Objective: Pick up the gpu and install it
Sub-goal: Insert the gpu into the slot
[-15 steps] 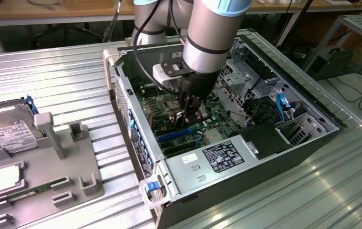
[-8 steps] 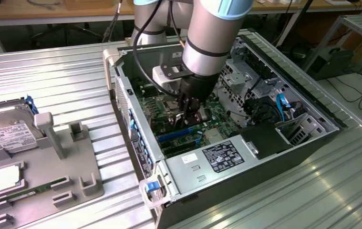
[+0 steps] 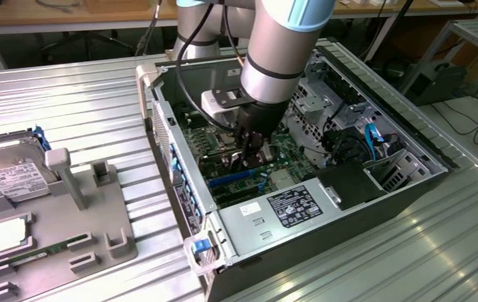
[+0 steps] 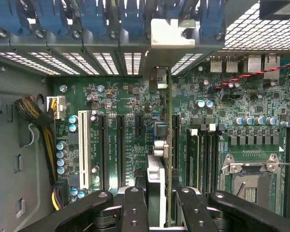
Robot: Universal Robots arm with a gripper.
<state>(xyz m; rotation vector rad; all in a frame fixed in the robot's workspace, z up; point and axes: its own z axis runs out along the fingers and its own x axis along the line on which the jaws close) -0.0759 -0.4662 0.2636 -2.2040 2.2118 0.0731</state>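
My gripper (image 3: pixel 251 156) reaches down into the open computer case (image 3: pixel 407 126), over the green motherboard (image 3: pixel 293 151). It is shut on the gpu (image 4: pixel 155 179), which stands on edge between the two black fingers (image 4: pixel 134 208). The card's thin green edge runs along a black expansion slot (image 4: pixel 175 140). Its silver bracket (image 4: pixel 171 34) sits against the case's rear slot openings. In the exterior view the gpu (image 3: pixel 258 158) is a small dark shape, mostly hidden by the fingers. Whether the card is fully seated I cannot tell.
A grey power supply (image 3: pixel 293 207) sits in the case, close to the gripper. Blue slot clips (image 4: pixel 92 17) line the rear wall. A white slot (image 4: pixel 83 150) and the CPU socket (image 4: pixel 249 181) flank the card. A grey tray (image 3: pixel 62 233) outside holds a hard drive (image 3: pixel 12 179) and a memory stick (image 3: pixel 33 258).
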